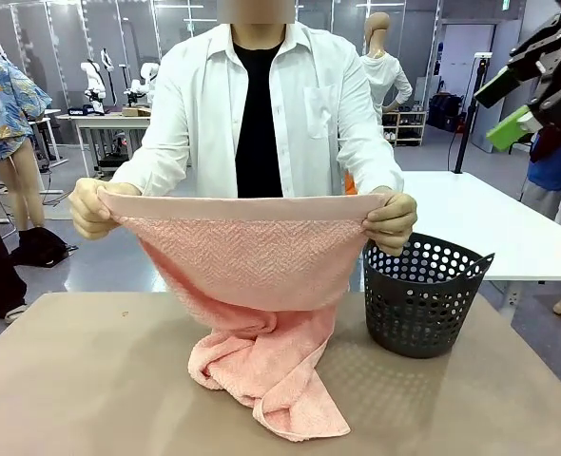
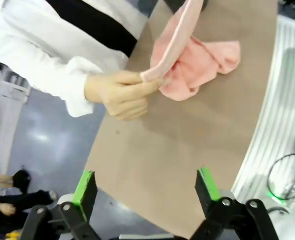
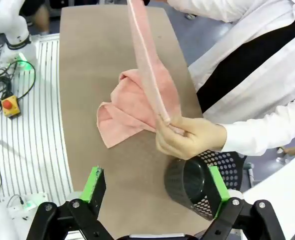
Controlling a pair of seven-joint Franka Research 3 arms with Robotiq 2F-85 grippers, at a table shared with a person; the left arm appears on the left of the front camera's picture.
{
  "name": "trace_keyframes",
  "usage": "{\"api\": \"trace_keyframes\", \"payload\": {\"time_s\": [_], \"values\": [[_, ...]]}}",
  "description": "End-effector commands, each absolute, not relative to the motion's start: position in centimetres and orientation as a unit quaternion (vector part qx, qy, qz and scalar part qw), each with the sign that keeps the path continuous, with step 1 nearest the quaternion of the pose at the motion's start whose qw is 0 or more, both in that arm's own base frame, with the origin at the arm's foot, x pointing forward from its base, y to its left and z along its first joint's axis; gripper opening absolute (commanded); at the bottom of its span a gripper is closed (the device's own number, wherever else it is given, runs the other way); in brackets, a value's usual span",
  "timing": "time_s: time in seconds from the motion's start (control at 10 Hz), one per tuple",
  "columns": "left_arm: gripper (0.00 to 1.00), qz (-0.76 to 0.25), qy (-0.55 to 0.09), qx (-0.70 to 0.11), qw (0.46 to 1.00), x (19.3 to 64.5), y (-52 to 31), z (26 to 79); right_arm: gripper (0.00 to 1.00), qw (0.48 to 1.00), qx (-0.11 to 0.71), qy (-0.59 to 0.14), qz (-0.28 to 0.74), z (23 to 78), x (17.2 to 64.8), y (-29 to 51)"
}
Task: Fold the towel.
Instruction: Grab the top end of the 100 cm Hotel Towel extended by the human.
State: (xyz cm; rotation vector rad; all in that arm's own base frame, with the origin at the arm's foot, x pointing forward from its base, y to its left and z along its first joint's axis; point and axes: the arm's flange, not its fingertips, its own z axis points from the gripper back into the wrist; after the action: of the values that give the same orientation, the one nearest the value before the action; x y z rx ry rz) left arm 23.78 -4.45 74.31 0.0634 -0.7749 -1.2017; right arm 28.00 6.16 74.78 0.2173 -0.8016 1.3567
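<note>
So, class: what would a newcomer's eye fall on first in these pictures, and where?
A person's hands hold a pink towel stretched by its top corners above the brown table, its lower end heaped on the tabletop. A dark perforated basket stands on the table at the robot's right of the towel. The right pincer hangs open, high above that side.

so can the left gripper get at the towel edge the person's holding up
Probably yes: the left gripper is open, facing the towel with nothing between. The person's hand covers that corner, so it would have to pinch beside it.
</note>
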Motion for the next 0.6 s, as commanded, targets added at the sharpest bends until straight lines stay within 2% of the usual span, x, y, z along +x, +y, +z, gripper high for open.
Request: {"api": "trace_keyframes", "payload": {"time_s": [0.0,0.1,0.5], "values": [[1.00,-0.520,-0.367,0.003,0.771,23.8,-3.7,75.7,1.00,0.702,0.101,-0.358,0.608,74.8,27.7,5.9],[1.00,-0.551,-0.355,0.029,0.755,23.8,-4.5,74.3,1.00,0.702,0.101,-0.358,0.608,74.8,27.7,5.9],[1.00,-0.551,-0.355,0.029,0.755,23.8,-4.5,74.3,1.00,0.702,0.101,-0.358,0.608,74.8,27.7,5.9]]}}
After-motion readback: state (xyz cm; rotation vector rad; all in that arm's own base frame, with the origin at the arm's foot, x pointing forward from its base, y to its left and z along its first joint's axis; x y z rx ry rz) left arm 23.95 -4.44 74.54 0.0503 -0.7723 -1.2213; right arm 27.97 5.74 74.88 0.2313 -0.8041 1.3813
